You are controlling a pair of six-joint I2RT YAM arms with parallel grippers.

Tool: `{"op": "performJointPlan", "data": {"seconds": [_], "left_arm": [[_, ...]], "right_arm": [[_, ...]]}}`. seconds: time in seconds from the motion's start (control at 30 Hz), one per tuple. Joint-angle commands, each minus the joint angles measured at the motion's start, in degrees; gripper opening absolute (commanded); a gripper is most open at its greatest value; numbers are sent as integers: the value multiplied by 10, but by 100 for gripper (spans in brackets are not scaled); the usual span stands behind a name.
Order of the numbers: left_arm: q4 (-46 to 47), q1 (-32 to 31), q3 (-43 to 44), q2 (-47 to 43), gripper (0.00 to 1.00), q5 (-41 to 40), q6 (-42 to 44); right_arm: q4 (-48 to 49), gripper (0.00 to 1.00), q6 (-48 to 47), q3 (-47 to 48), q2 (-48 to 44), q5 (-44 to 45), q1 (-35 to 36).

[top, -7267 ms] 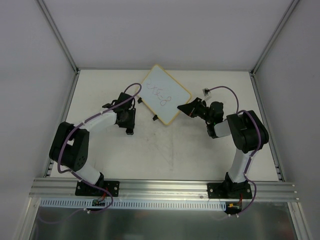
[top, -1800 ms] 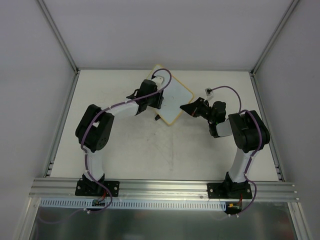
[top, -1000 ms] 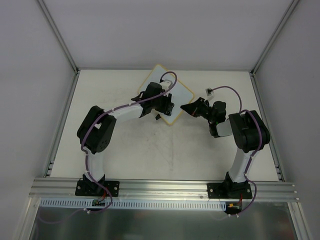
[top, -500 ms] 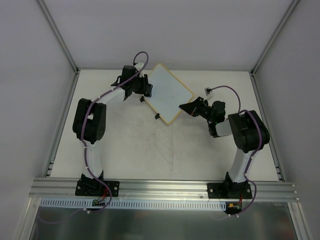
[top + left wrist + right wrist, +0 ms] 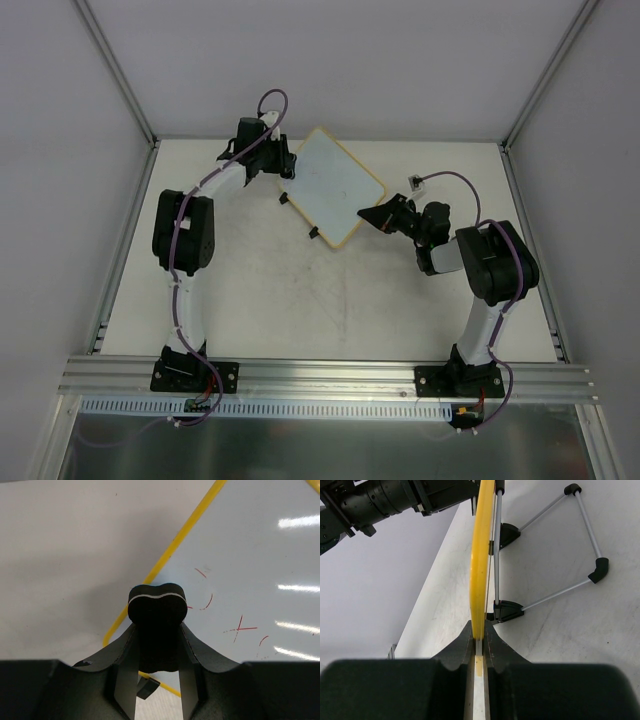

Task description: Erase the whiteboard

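Top: whiteboard point(image 5: 335, 190) sits at far-centre of desk point(image 5: 300, 300), left claw point(image 5: 287, 165) at its left corner, right claw point(image 5: 368, 214) at its right edge.
Left wrist: left claw clamped on black eraser point(image 5: 156, 605); faint red marks point(image 5: 240, 628) on board.
Right wrist: right claw pinching yellow frame point(image 5: 481, 555).

My top camera looks steeply down from behind my bases point(image 5: 195, 376), at the bottom of its frame, and takes in the whole table point(image 5: 300, 290). My left wrist camera sits close over the whiteboard point(image 5: 260, 555) face; my right wrist camera sights edge-on along its yellow rim. All three share that board.
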Motion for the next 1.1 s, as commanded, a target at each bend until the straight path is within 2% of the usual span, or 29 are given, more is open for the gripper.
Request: {"op": "performJointPlan", "data": {"seconds": [0.0,0.63,0.87,1.07], "left_arm": [[0,-3,44,9,0,-3,16],[-38,-21,95,60,0,12,31],[-43,-80,93,57,0,17,52],[-43,-130,67,47,0,24,36]], "right_arm": [[103,0,9,19,-15,-33,15],[103,0,9,10,-26,-35,26],[102,0,10,12,-23,-35,27],[102,0,10,14,-23,-38,27]]}}
